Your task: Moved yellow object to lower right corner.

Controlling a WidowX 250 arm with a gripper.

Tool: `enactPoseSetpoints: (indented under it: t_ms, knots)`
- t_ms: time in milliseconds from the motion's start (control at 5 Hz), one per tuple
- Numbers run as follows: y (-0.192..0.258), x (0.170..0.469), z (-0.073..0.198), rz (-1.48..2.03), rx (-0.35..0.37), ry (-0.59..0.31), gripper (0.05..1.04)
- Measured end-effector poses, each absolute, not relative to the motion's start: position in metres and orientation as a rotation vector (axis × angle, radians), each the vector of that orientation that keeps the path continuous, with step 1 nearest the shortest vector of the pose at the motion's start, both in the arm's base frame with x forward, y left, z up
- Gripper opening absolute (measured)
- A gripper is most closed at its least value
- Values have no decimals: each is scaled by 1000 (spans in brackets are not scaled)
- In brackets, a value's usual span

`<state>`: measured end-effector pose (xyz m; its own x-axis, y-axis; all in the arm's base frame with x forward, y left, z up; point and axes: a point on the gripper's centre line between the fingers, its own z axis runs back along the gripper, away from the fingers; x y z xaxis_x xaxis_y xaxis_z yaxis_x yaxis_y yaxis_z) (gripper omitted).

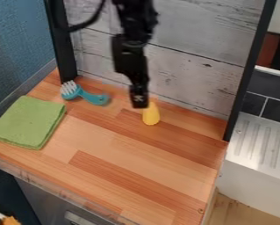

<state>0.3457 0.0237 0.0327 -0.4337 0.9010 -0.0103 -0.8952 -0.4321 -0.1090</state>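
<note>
The black gripper [139, 104] hangs down from the top edge over the rear middle of the wooden counter. Just below and slightly right of its tip is the yellow object [151, 115], a small rounded piece whose upper part is partly covered by the gripper. Whether the two touch, I cannot tell.
A teal brush with white bristles [92, 97] lies at the back left of the counter [124, 154]. The folded green cloth [28, 122] is at the left. Behind stands a whitish wood-plank wall [192, 83] between black posts. A white ridged surface [262, 143] lies beyond the right edge.
</note>
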Motion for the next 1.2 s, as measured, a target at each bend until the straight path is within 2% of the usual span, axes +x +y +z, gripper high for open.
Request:
enactPoseSetpoints:
  t_ms: [400,800,1000,1200]
  knots:
    - [23,350,11,1987,5,-139,998]
    - [25,358,-2,1986,27,-142,998]
    - [26,361,-11,1983,45,-141,950]
    - [24,363,-12,1978,44,-163,658]
